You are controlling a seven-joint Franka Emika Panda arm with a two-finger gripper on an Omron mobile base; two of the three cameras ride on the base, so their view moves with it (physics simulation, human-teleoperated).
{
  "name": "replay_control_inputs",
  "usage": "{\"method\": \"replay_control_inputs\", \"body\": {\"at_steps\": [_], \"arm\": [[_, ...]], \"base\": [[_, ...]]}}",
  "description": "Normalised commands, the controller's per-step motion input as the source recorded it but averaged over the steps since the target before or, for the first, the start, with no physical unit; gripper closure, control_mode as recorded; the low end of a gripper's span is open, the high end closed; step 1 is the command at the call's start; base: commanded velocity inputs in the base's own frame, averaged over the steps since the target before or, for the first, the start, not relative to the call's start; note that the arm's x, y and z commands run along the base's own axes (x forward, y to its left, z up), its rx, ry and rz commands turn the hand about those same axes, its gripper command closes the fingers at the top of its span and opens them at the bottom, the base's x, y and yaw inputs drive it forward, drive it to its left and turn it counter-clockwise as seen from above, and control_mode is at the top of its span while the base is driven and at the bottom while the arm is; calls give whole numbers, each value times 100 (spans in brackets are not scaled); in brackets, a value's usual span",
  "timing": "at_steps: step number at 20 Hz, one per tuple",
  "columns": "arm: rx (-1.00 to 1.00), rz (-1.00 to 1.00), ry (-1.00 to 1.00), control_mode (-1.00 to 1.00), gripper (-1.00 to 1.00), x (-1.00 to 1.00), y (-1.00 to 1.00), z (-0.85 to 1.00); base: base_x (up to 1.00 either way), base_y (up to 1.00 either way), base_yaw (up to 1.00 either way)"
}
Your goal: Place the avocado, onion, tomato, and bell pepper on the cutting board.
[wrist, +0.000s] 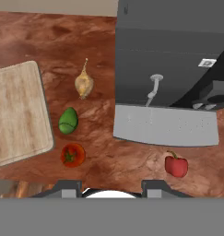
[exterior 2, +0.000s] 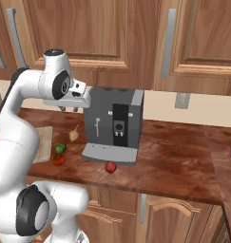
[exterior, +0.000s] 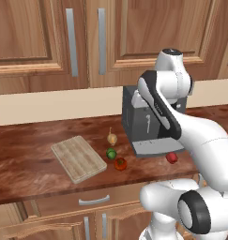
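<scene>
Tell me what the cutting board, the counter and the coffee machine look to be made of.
Cutting board: light unfinished-looking wood, with pale grain stripes. Counter: reddish-brown mottled surface, probably polished stone or a laminate imitating it. Coffee machine: dark grey matte body, likely plastic or painted metal, with a lighter grey tray.

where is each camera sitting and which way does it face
left base view: behind the arm's left, looking down at the cutting board; white arm at right.
right base view: behind its right, facing the coffee machine; arm at left.
hand view: looking down on the counter, gripper tips at bottom.
All three share the onion.
</scene>
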Motion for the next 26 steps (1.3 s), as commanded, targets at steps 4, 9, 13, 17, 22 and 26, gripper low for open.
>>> {"method": "replay_control_inputs", "body": {"at_steps": [4,9,13,17,22,26], "arm": [[0,0,-2,-100,-100,-13,0,0],[0,0,-5,-100,-100,-41,-9,0],[0,-2,-5,-100,-100,-50,-31,0],[2,-7,-3,-100,-100,-38,-41,0],[3,-8,-6,-100,-100,-36,-45,0],[4,-1,-5,-100,-100,-19,-51,0]], "base": [[0,0,0],[0,0,0],[0,0,0],[0,0,0],[0,0,0],[0,0,0]]}}
